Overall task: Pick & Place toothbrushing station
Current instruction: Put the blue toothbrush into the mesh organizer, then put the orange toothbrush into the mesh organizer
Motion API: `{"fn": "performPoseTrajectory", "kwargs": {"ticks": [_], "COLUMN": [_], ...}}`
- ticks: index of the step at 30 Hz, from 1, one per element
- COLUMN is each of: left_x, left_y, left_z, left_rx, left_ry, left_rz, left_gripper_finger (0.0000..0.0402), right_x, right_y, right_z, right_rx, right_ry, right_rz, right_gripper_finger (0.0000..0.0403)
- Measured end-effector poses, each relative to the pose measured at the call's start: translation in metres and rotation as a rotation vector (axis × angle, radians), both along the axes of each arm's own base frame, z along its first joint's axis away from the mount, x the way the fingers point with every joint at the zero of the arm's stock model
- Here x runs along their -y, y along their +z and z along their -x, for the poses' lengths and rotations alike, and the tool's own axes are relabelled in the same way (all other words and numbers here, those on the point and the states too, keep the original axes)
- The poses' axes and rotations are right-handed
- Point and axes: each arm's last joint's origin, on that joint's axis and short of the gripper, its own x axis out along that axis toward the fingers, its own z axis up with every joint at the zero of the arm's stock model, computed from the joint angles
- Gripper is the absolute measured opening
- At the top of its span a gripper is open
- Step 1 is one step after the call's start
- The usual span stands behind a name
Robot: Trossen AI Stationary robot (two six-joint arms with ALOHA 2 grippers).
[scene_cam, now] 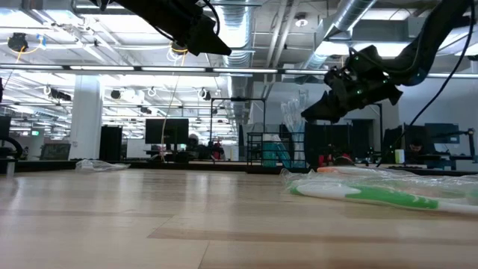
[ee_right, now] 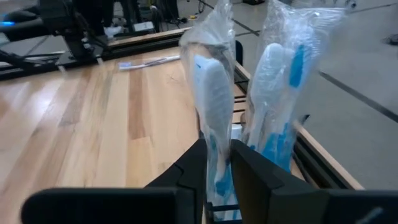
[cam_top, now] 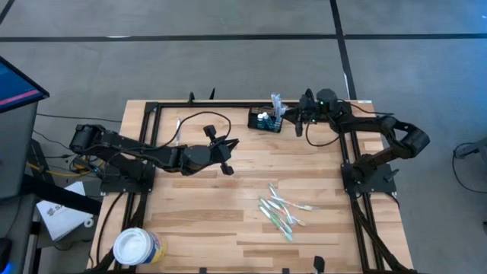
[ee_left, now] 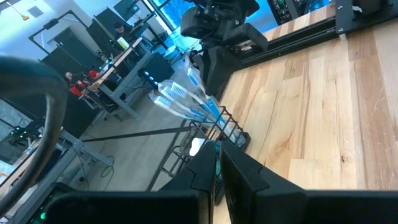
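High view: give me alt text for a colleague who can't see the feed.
Seen from above, the right gripper is beside the black wire-mesh caddy at the wooden table's far edge; wrapped toothbrushes stand in it. The left gripper is mid-table, away from the loose toothbrushes lying nearer. A round white tub sits at the near left corner.

High view: overhead, straight down, whole table | Low view: tabletop level, facing across to the room, toothbrushes close at 3 o'clock | Wrist views: each looks past its own fingers, close on the caddy | Shared: caddy, table surface
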Motion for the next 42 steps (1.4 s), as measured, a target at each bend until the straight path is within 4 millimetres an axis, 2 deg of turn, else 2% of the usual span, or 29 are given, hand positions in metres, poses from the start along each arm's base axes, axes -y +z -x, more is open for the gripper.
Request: {"fn": "performPoseTrajectory", "kwargs": {"ticks": [4, 12, 17, 30, 42], "left_x": [0.0, 0.0, 0.0, 0.0, 0.0], "left_y": [0.0, 0.0, 0.0, 0.0, -0.003], "left_z": [0.0, 0.0, 0.0, 0.0, 0.001], "left_rx": [0.0, 0.0, 0.0, 0.0, -0.01], "left_ry": [0.0, 0.001, 0.001, 0.001, 0.002], "left_rz": [0.0, 0.0, 0.0, 0.0, -0.001], "left_gripper_finger": [0.0017, 0.0017, 0.0017, 0.0017, 0.0017], "right_x": [0.001, 0.001, 0.004, 0.0, -0.025], "right_y": [0.0, -0.001, -0.002, 0.001, 0.019], "right_z": [0.001, 0.003, 0.006, 0.008, 0.024], "right_rx": [0.009, -0.003, -0.008, -0.021, -0.107], "right_ry": [0.016, -0.002, -0.031, -0.028, -0.01], "right_rz": [-0.018, -0.03, -0.059, -0.08, -0.15], "right_gripper_finger": [0.0084, 0.0156, 0.018, 0.0182, 0.0169]}}
